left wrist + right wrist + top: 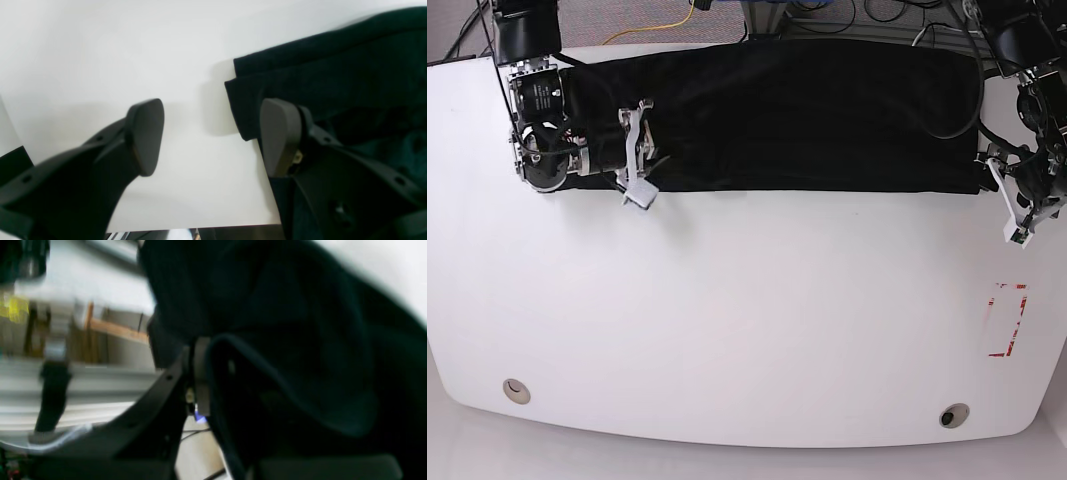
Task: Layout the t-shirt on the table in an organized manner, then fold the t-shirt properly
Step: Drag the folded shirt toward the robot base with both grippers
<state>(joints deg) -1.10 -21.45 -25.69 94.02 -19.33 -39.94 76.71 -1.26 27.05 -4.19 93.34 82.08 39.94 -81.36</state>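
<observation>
The t-shirt (787,115) lies as a long black band along the far edge of the worktop (747,330), up at twelve o'clock in the base view, its long axis running from nine to three. It looks already doubled over on itself, so I'd judge the folding to be under way rather than finished. At the nine o'clock end the right gripper (635,150) has its jaws pressed together on the cloth; in the right wrist view the black fabric drapes over and around the pad (200,380), so it is pinching the t-shirt (283,340). At the three o'clock end the left gripper (1012,205) sits just beside the shirt's short edge with its jaws spread wide: in the left wrist view one pad (146,133) hangs over bare white worktop (100,50) and the other pad (278,135) sits right at the cloth's corner, the stacked layers of the t-shirt (333,80) reaching away toward two o'clock. Nothing lies between those pads yet, so the next grab there seems to depend on shifting toward the cloth. The right wrist view is blurred and mostly filled by dark fabric, so which layer is caught I cannot tell, and the shirt's far hem merges with the worktop edge.
</observation>
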